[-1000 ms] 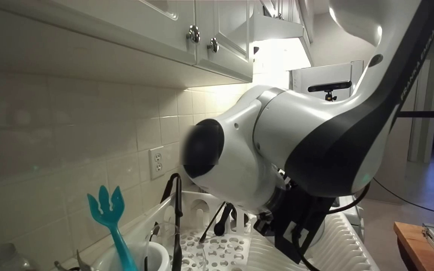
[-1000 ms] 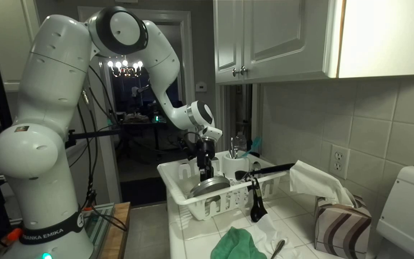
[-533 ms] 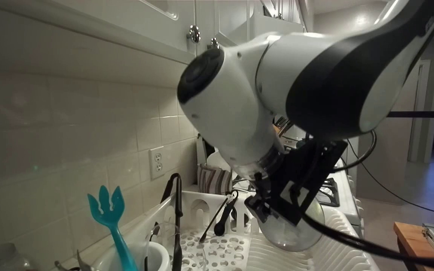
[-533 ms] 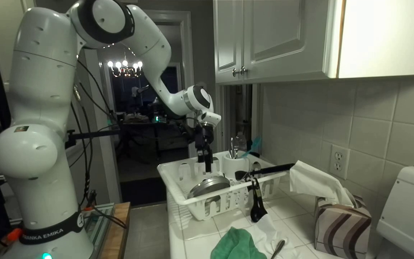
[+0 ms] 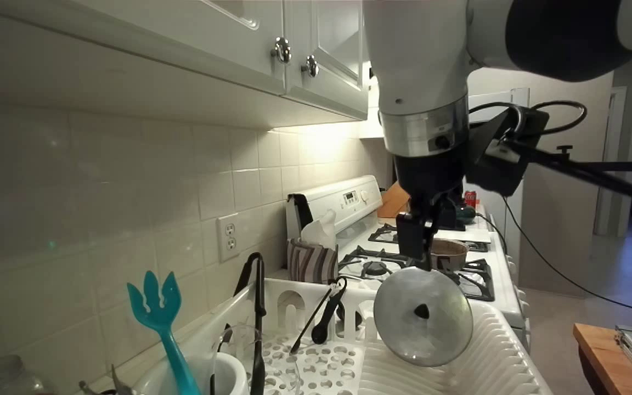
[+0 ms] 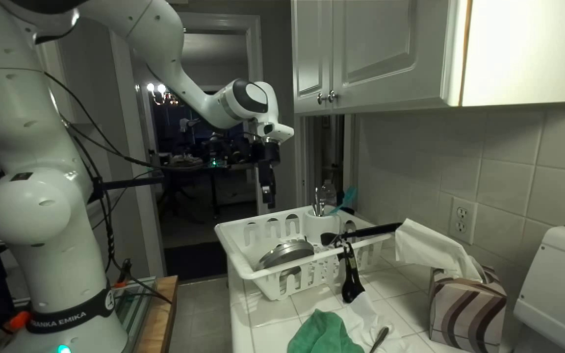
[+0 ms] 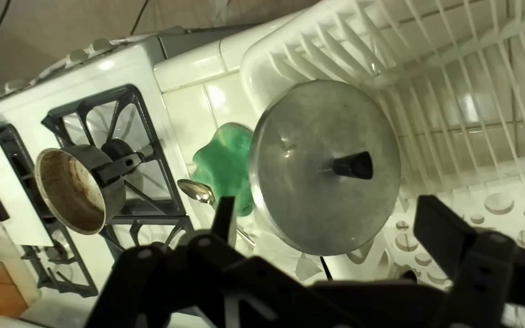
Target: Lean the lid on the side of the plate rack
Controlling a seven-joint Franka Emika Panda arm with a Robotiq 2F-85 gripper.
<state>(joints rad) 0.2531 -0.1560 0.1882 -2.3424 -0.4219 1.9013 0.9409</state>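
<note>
While the black two-finger gripper hangs spread, the round silvery-grey metal lid sits tilted in the large white ribbed plate rack

Fingers wide apart, tips pointing down, with a visible gap above the lid in an exterior view. Lid: under the fingers, inside the rack at the end nearest the white gas stove, slanted, knobbed face turned up toward them. Hard to make out whether its edge actually touches the rack wall. Round dull-grey metal saucepan with black handle: on the stove, left of the fingers in the wrist view. Crumpled green cloth and shiny metal spoon: same view, beside one fingertip, lower down on the white tiled counter. White cylindrical holder: inside the rack, below and right of the fingers in an exterior view; teal fork-shaped utensil leans at its rim.
</note>
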